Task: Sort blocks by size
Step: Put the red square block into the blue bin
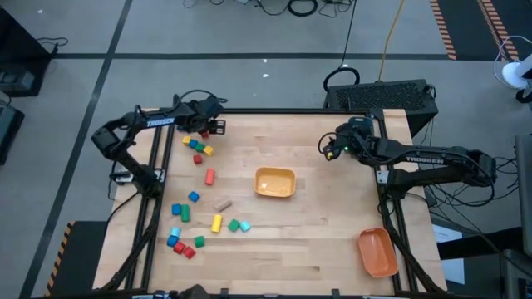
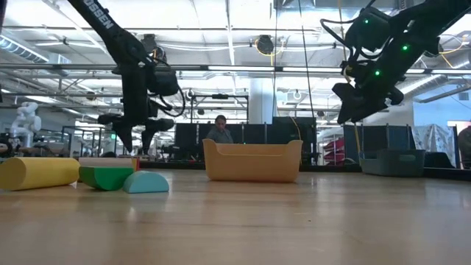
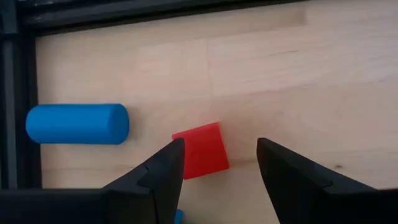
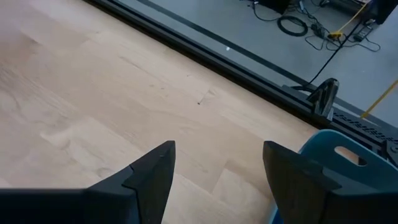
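Several small coloured blocks (image 1: 195, 195) lie scattered on the table's left half. In the low view a yellow cylinder (image 2: 37, 173), a green block (image 2: 107, 177) and a cyan block (image 2: 146, 182) lie close to the camera. My left gripper (image 1: 208, 127) is open at the far left, above a red cube (image 3: 200, 149) that rests flat on the wood. A blue cylinder (image 3: 78, 123) lies on its side beside the cube. The gripper's fingers (image 3: 165, 171) stand over the cube's two sides without touching it. My right gripper (image 1: 331, 149) is open and empty, raised over the table's far right part.
A yellow bin (image 1: 274, 183) stands at the table's middle and an orange bin (image 1: 376, 252) at the near right corner. A teal bin (image 4: 336, 168) stands at the table's far right corner. The black frame rail (image 3: 124, 12) runs along the far edge. A person (image 2: 219, 131) sits in the room behind.
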Motion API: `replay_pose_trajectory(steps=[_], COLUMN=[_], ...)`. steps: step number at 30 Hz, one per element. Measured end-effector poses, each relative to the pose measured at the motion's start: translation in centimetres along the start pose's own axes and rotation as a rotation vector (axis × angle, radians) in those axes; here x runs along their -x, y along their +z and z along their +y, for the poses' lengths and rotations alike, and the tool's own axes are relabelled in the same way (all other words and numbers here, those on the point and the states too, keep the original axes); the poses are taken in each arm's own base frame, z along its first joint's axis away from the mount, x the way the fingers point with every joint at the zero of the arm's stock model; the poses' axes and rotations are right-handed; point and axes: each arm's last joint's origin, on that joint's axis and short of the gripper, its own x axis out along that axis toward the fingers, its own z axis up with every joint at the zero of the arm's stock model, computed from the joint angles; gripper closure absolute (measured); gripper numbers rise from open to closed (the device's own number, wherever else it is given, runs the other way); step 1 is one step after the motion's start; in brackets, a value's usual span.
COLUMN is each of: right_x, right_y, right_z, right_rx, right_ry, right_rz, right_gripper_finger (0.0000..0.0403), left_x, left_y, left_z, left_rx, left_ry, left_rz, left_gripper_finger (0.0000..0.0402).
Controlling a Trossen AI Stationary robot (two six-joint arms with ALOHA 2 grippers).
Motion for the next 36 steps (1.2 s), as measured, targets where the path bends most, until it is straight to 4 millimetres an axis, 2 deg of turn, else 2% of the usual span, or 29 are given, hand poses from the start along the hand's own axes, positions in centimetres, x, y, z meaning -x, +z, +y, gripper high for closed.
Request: replay_pose_trajectory(steps=[9, 18, 26, 29, 33, 36], right_x=[0.0, 0.2, 0.4, 0.4, 0.4, 0.4], right_y=[0.0, -0.1, -0.3, -0.3, -0.3, -0.3], right_z=[0.0, 0.3, 0.5, 0.5, 0.5, 0.5], right_rx=[0.010, 0.034, 0.045, 0.030, 0.021, 0.014], right_ry=[0.000, 0.016, 0.027, 0.027, 0.027, 0.027], right_rz=[0.001, -0.001, 0.000, 0.000, 0.000, 0.000], right_gripper_finger=[0.0174, 0.0174, 0.0174, 0.0175, 0.0186, 0.0201], left_x=[-1.5, -4.4, -4.6, -4.6, -4.6, -4.6], left_y=[0.1, -0.1, 0.4, 0.4, 0.3, 0.2], left_z=[0.5, 0.5, 0.1, 0.1, 0.1, -0.1], left_rx=[0.029, 0.041, -0.043, -0.049, -0.054, -0.059], left_ry=[0.047, 0.058, 0.006, 0.001, -0.007, -0.012], left_rz=[0.051, 0.155, 0.102, 0.105, 0.118, 0.121], left_gripper_finger=[0.0198, 0.0198, 0.0199, 0.0213, 0.0263, 0.0264])
